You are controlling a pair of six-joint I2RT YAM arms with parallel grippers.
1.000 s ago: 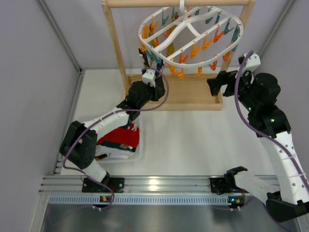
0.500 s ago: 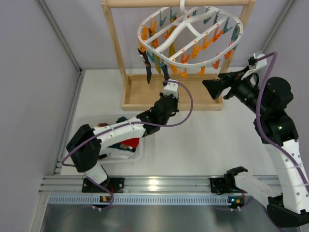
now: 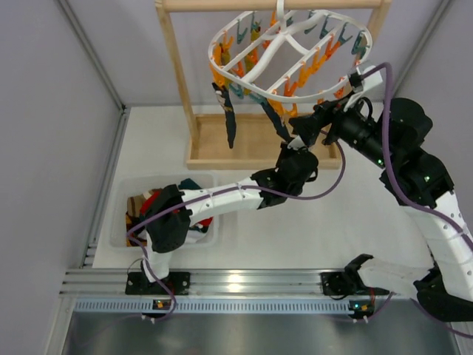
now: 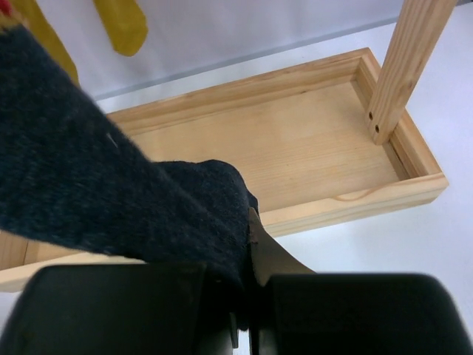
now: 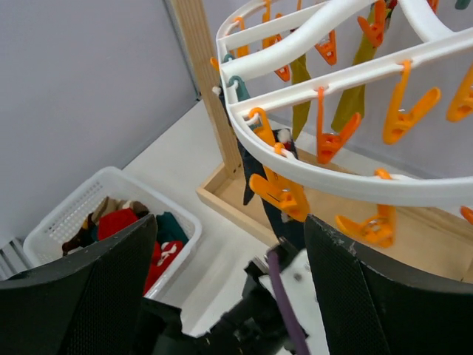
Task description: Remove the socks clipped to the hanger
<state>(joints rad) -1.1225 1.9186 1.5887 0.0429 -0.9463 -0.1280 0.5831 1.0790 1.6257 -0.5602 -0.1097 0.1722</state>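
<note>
Since the earlier frame the left arm has swung rightward across the white bench (image 3: 310, 222), and the right arm has come in from the side to the hanger's near rim.

Left pincer (image 3: 290, 151): clenched on the toe end of a dark navy fabric sock (image 4: 111, 192). That sock runs taut and slanted up to the white oval plastic hanger (image 5: 347, 181), where it is clipped.

Right pincer (image 3: 303, 127): released, jaws wide apart, just below the hanger rim and above the left pincer; nothing lies between its jaws.

A second dark sock (image 3: 229, 122) hangs limp from the hanger's left side. Two mustard yellow socks (image 5: 355, 96) hang at the far side. Orange clip pegs (image 5: 281, 196) dangle along the rim.

The hanger hangs on a light wooden stand with a tray base (image 4: 295, 140). A white plastic basket (image 3: 122, 200) at the bench's left holds red and dark socks.
</note>
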